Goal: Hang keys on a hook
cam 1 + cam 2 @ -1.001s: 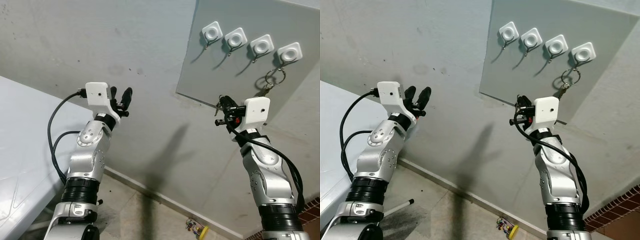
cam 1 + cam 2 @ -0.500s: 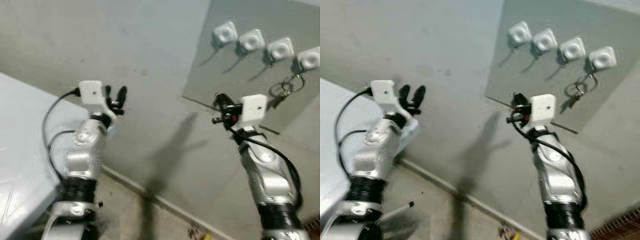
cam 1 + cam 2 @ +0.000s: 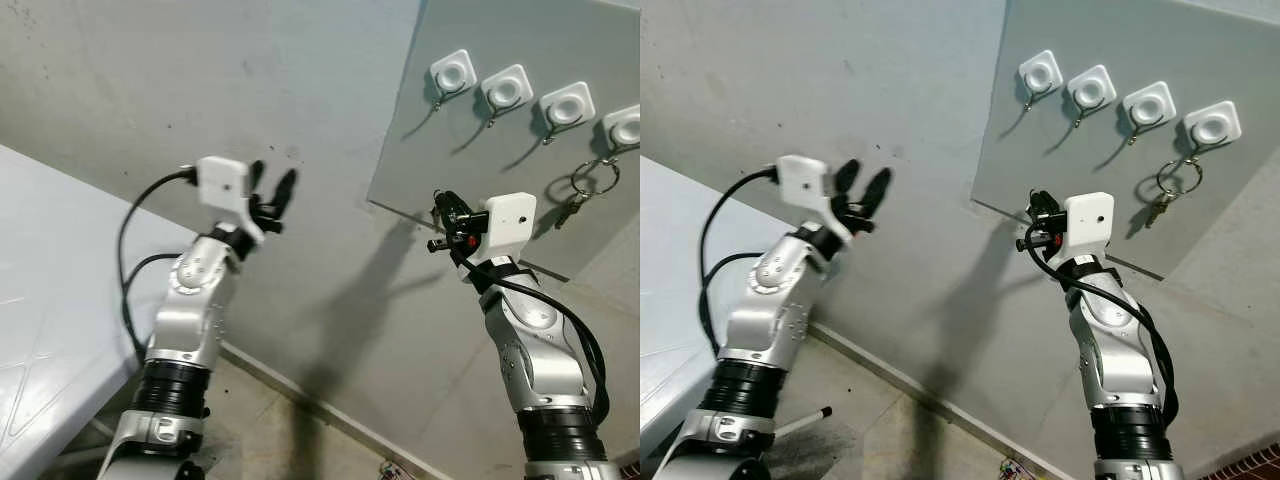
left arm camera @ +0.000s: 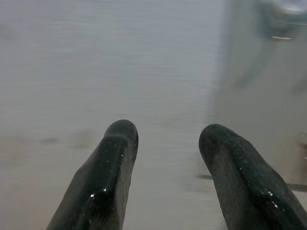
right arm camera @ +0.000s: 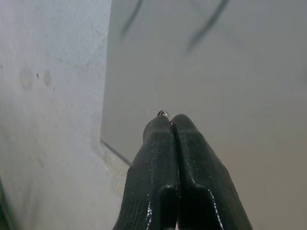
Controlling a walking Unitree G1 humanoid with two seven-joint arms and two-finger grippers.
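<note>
A grey panel [image 3: 1110, 190] is fixed to the pale wall [image 3: 840, 90], and across its top runs a row of four white square hooks [image 3: 1150, 104]. The keys [image 3: 1168, 195] hang by their metal ring from the rightmost hook [image 3: 1213, 124] — the ring looped on the hook's wire, the key dangling below against the panel. The right claw [image 3: 1040, 212] is raised in front of the panel's lower left part, well apart from the keys; in the right wrist view its two black fingers [image 5: 160, 163] are pressed together, with a tiny glint of metal at their tips that is too small to identify. The left claw [image 3: 862, 186] is lifted toward the bare wall to the left of the panel, its fingers [image 4: 103, 182] spread with nothing between them. At the robot's left, a white counter [image 3: 50, 300] slants along the wall, and a strip of pale floor [image 3: 890, 430] shows below between the two silver arms.
</note>
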